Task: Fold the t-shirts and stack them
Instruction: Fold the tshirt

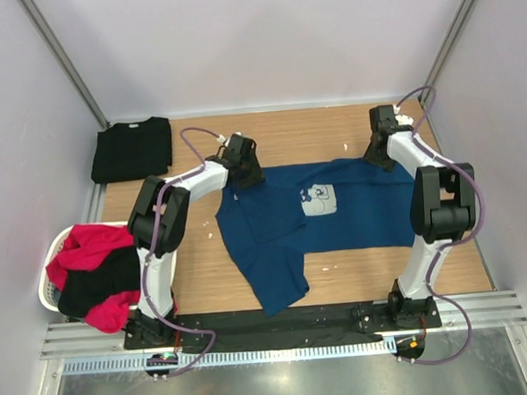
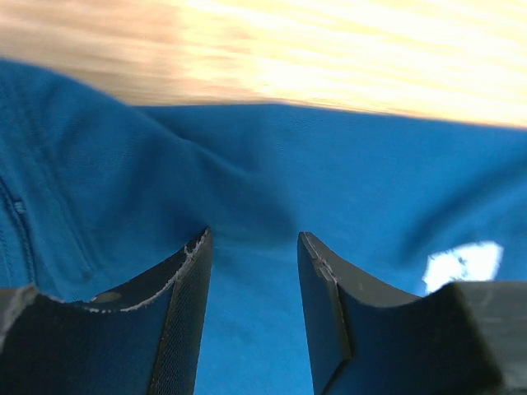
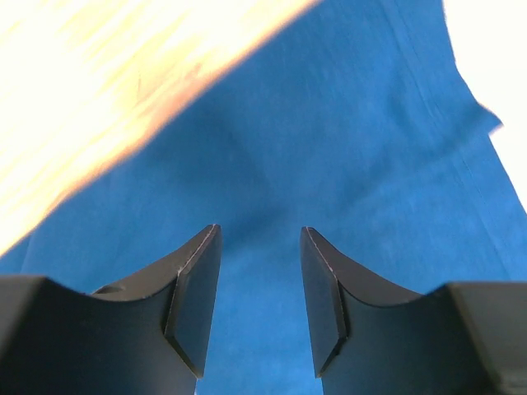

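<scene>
A navy blue t-shirt [image 1: 336, 215] with a pale square cartoon print [image 1: 318, 199] lies partly folded on the wooden table [image 1: 205, 273]. My left gripper [image 1: 244, 172] is open over its far left corner; the blue cloth [image 2: 329, 181] fills the gap between the fingers [image 2: 185, 304]. My right gripper [image 1: 381, 150] is open over its far right corner, blue cloth [image 3: 329, 148] under the fingers [image 3: 193, 296]. A folded black t-shirt [image 1: 132, 148] lies at the far left. Red [image 1: 92, 246] and black [image 1: 103, 279] tees are heaped in a basket.
The white laundry basket [image 1: 47, 284] stands at the table's left edge. Grey walls close in the back and both sides. A metal rail [image 1: 271, 327] with both arm bases runs along the near edge. Small white specks [image 1: 347, 147] lie on the wood.
</scene>
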Robot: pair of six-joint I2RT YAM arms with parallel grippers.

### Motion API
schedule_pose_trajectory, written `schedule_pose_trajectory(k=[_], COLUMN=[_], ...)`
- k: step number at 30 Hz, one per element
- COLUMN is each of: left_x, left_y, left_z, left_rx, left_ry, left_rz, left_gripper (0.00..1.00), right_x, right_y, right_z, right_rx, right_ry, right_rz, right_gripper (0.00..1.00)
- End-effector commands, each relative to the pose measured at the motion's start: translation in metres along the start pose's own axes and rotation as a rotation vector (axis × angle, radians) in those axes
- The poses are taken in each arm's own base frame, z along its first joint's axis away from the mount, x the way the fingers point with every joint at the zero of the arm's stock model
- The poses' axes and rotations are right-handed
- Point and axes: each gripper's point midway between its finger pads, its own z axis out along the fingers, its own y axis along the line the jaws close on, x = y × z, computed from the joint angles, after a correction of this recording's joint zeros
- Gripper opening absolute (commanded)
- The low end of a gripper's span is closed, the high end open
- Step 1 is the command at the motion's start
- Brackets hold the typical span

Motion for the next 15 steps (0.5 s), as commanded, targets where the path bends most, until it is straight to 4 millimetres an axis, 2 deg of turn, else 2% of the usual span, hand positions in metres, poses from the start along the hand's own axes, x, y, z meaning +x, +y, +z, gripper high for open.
schedule_pose_trajectory(k=[1, 2, 6, 11, 12, 14, 15], left_x=[-0.011, -0.009, -0.013, -0.022, -0.028, -0.032, -0.039], left_y=[0.01, 0.014, 0.039, 0.073, 0.074, 0.087, 0.084], left_z=[0.008, 0.009, 0.011, 0.008, 0.008, 0.012, 0.014], left_rx=[-0.069, -0.09, -0.192, -0.324, -0.332, -0.372, -0.362], left_ry=[-0.053, -0.049, -0.066, -0.066, -0.076, -0.071, -0.076], left_rz=[-0.084, -0.111, -0.185, -0.256, -0.26, -0.269, -0.264], left_gripper=[0.47, 0.47, 0.46, 0.47, 0.47, 0.46, 0.46], right_x=[-0.038, -0.036, -0.027, -0.018, -0.018, -0.019, -0.02], right_y=[0.02, 0.011, 0.0, -0.026, -0.031, -0.032, -0.029], right_z=[0.015, 0.031, 0.059, 0.081, 0.085, 0.088, 0.091], right_rx=[-0.065, -0.053, -0.019, 0.043, 0.047, 0.039, 0.027], right_ry=[-0.101, -0.069, -0.017, 0.034, 0.042, 0.047, 0.052], right_rz=[-0.029, -0.018, -0.015, -0.012, -0.004, -0.003, -0.015], right_gripper=[0.49, 0.49, 0.49, 0.49, 0.49, 0.49, 0.49])
